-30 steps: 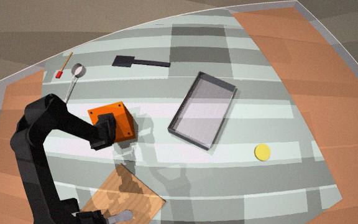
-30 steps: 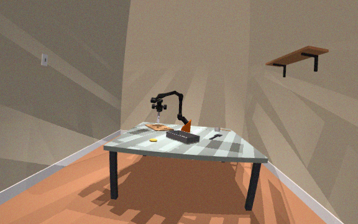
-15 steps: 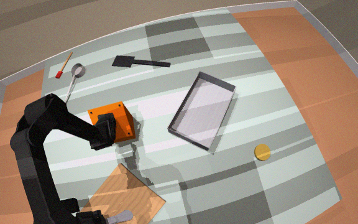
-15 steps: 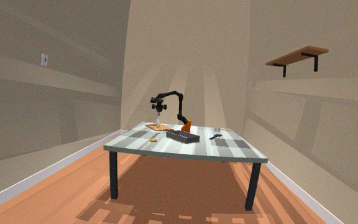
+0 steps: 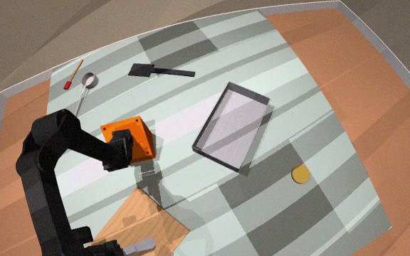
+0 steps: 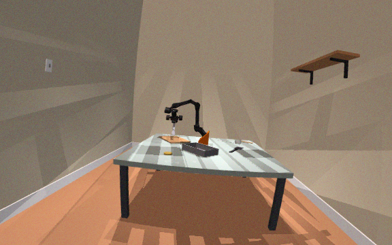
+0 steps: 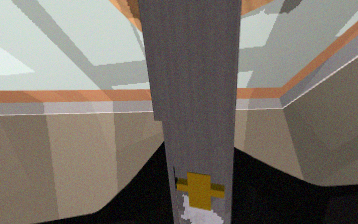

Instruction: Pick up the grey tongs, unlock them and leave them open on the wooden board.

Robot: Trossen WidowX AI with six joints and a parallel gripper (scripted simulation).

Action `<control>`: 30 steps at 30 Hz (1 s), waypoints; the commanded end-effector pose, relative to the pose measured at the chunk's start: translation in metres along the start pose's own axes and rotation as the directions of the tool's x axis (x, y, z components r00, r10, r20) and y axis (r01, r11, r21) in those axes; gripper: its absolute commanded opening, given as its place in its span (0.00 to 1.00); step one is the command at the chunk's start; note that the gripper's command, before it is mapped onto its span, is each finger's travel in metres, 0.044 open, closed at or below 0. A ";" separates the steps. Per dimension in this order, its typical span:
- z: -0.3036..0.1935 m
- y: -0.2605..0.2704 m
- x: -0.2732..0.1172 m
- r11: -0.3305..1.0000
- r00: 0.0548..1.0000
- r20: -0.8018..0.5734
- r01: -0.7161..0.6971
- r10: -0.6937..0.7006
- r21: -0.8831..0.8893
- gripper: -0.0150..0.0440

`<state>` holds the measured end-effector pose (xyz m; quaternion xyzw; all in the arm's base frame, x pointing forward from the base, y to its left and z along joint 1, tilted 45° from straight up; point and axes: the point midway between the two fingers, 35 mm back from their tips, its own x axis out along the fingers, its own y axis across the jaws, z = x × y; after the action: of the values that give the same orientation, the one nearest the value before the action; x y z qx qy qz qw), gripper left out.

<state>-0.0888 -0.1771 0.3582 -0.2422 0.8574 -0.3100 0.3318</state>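
Observation:
My gripper [image 6: 174, 122] [image 7: 188, 144] is shut on the grey tongs [image 5: 140, 246] [image 6: 173, 129] [image 7: 195, 75]. They hang below the fingers, nearly upright with their tips pointing down, above the wooden board [image 5: 169, 227] [image 6: 177, 140]. In the wrist view the tongs fill the middle, with a yellow latch piece [image 7: 199, 191] at the bottom. Their arms look close together; whether the lock is released, and whether the tips touch the board, I cannot tell. The roasting tin [image 5: 249, 92] [image 6: 199, 150] has nothing lying across it.
An orange block [image 5: 149, 140] [image 6: 204, 139] is the arm's base. A black spatula [image 5: 142, 70] [image 6: 236, 149], a ladle [image 5: 90, 80] and a red-tipped brush [image 5: 67, 85] lie on the far side from the board. A yellow disc [image 5: 300, 173] [image 6: 168, 153] lies beyond the tin.

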 end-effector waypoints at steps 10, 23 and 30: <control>0.030 -0.002 0.027 0.995 0.978 0.195 -0.059 0.073 -0.074 0.00; 0.053 -0.002 0.054 0.992 0.911 0.398 -0.069 0.107 -0.107 0.00; 0.061 -0.003 0.067 0.994 0.861 0.499 -0.054 0.097 -0.100 0.00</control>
<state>-0.0872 -0.2386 0.2982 -0.2837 0.7754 -0.1909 0.5308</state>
